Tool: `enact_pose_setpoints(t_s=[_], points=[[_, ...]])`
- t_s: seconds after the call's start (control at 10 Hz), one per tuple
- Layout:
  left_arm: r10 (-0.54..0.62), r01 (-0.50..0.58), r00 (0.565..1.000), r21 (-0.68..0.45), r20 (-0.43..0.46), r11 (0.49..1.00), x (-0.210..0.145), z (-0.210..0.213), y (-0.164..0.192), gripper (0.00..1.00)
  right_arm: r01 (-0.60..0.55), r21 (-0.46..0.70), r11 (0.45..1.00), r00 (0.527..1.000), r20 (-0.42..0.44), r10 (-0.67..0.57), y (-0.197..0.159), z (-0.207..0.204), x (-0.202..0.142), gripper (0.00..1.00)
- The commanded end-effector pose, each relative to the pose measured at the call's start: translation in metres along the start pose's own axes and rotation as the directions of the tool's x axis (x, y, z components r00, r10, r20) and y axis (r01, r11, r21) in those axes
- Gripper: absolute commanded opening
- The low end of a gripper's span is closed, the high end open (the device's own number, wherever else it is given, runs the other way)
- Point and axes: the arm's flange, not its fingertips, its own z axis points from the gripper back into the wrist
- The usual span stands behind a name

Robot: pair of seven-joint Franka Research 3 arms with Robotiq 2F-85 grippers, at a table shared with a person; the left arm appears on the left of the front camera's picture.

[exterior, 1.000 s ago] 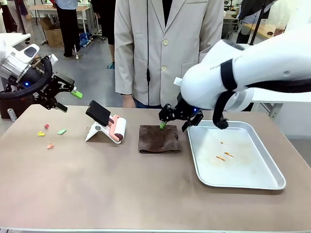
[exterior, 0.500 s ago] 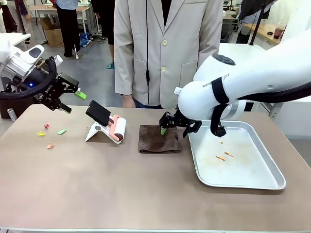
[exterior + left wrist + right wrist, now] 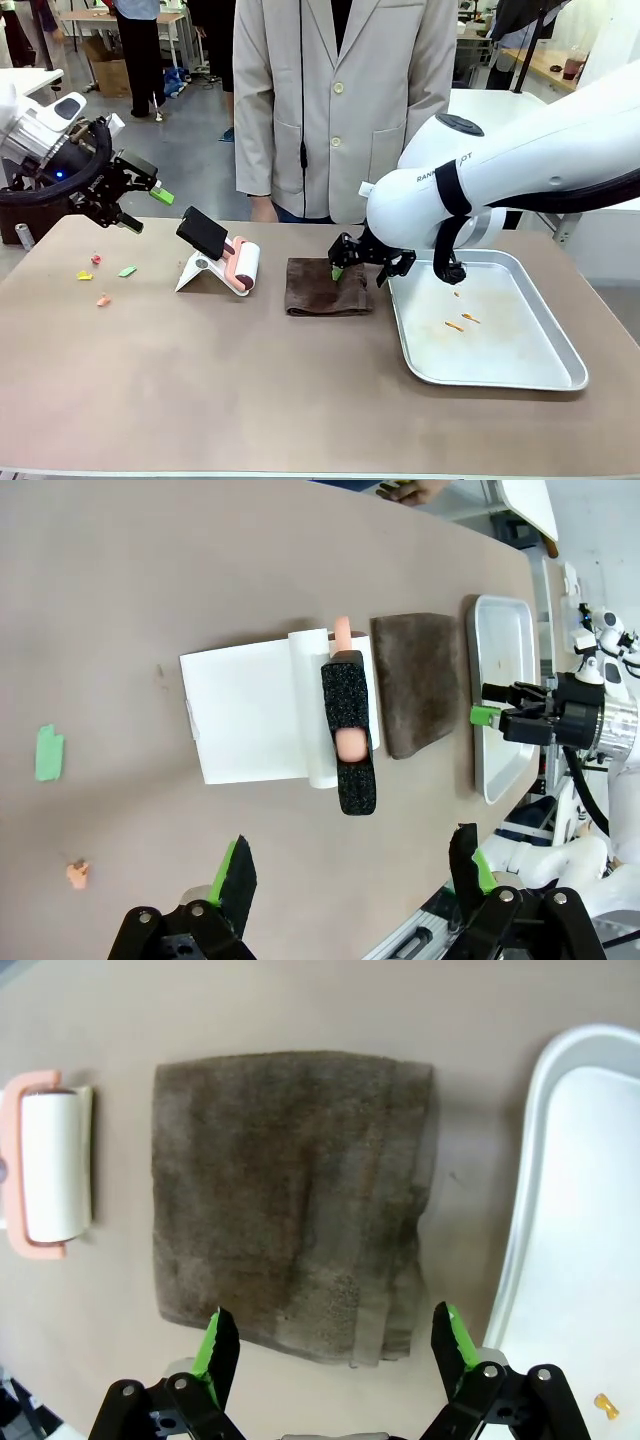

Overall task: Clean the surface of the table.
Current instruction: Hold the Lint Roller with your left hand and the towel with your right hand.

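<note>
Table (image 3: 250, 380) rigid, fixed; brown cloth (image 3: 290, 1200) likely soft, light, so pinch an edge fold; right gripper (image 3: 335, 1332) above it and left gripper (image 3: 145, 207) both spread wide, empty.

The right arm (image 3: 520, 150), on the right of the front picture, is fat, round and white, with a black band (image 3: 452, 200) and small grey letters. Its right gripper (image 3: 358, 270) is black with green pads. The left arm (image 3: 40, 125), upper left, is white too, with a looped black cable (image 3: 60, 192) and a little blue light (image 3: 58, 173). The left gripper (image 3: 146, 210) is black with green tips and silver screws (image 3: 140, 917). The person at top middle wears a pale beige jacket (image 3: 300, 110) with buttons (image 3: 340, 88) over a dark top (image 3: 343, 20).
</note>
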Motion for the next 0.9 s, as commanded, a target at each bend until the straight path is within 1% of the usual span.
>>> enact_pose_setpoints(t_s=[0.0,0.1,0.2,0.3,0.5,0.6,0.7,0.8], points=[[-0.002,0.002,1.000,0.001,0.002,1.000,0.000,0.001,0.000,1.00,0.000,0.001,1.000,1.000,0.001,0.000,0.000,0.000,0.000,1.00],[0.000,0.000,1.000,0.000,0.000,1.000,0.000,0.000,0.000,1.00,0.068,-0.036,0.997,0.998,-0.009,-0.068,0.005,-0.001,0.011,1.00],[0.020,-0.020,1.000,0.037,0.000,0.999,0.008,-0.006,-0.005,1.00,0.102,-0.066,0.993,0.994,-0.022,-0.104,0.012,-0.001,0.021,1.00],[0.029,-0.028,1.000,0.047,-0.005,0.998,0.012,-0.009,-0.009,1.00,0.088,-0.071,0.994,0.995,-0.038,-0.091,0.015,-0.003,0.029,1.00],[0.050,-0.050,0.999,0.012,0.000,0.999,0.017,-0.018,-0.014,1.00,0.105,-0.080,0.991,0.992,-0.062,-0.110,0.018,-0.004,0.040,1.00],[0.070,-0.070,0.997,0.002,-0.028,0.998,0.025,-0.027,-0.012,1.00,0.105,-0.090,0.990,0.991,-0.074,-0.112,0.021,-0.007,0.044,1.00],[0.091,-0.091,0.995,0.017,-0.043,0.996,0.032,-0.037,-0.010,1.00,0.103,-0.103,0.989,0.991,-0.078,-0.111,0.023,-0.010,0.048,1.00],[0.094,-0.093,0.993,0.021,-0.076,0.995,0.036,-0.046,-0.011,1.00,0.097,-0.109,0.989,0.990,-0.097,-0.107,0.024,-0.013,0.050,1.00]])
